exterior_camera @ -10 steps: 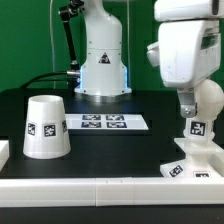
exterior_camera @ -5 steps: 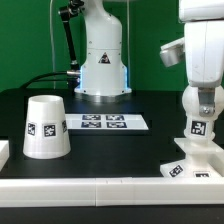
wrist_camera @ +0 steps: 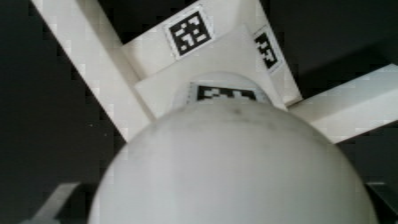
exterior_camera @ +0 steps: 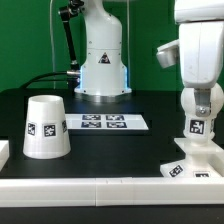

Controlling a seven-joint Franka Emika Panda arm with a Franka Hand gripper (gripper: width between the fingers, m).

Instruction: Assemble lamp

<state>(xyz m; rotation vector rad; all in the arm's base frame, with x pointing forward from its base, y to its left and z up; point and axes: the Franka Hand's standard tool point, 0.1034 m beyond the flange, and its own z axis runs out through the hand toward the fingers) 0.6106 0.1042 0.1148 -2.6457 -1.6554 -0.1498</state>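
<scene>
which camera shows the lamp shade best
The exterior view. The shade stands whole on the black table at the exterior view's left, narrower end up, its tag facing the camera. The wrist view shows none of it: the bulb fills that picture, with the base beyond it.

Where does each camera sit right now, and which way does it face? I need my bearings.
Exterior view: low at the table's front edge, facing across it to the pedestal; it sees the shade, marker board and bulb above the base; the arm shows on its right.
Wrist view: on the wrist, looking down on the bulb's round head and the base below; jaws in sight at the bottom left and right edges.
Shared: bulb and base.
</scene>
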